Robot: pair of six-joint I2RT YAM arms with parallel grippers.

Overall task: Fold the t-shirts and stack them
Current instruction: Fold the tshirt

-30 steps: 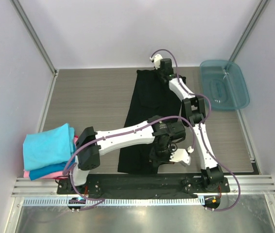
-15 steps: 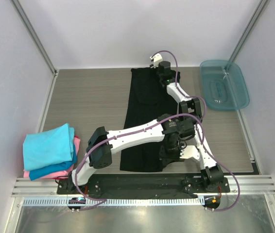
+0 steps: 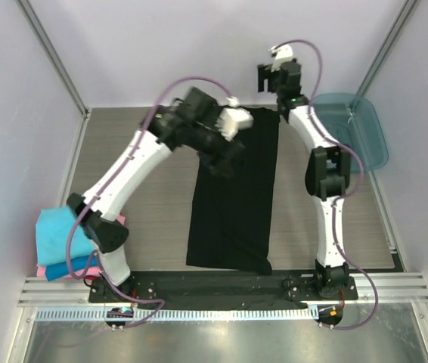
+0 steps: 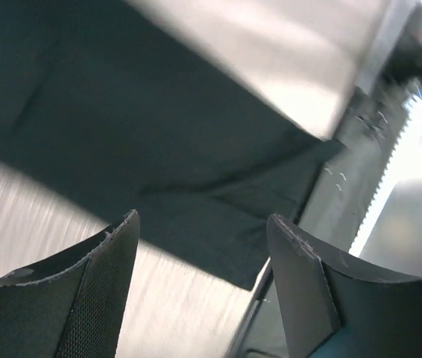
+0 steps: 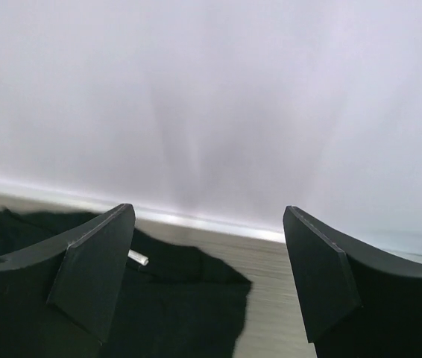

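Lying lengthwise, the black t-shirt (image 3: 233, 197) shows a white tag (image 5: 138, 258), unreadable.

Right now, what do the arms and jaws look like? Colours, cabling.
Left arm and right arm: white links, black joints. A purple cable loops along each. Jaws are black, broad and tapered; the left pair is mesh-textured.

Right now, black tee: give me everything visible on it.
The black t-shirt is soft cloth, folded lengthwise into a long narrow strip lying flat on the table, running from far edge to near edge. The left gripper hangs open above its far part; the right gripper is open, high beyond it. Neither holds it.
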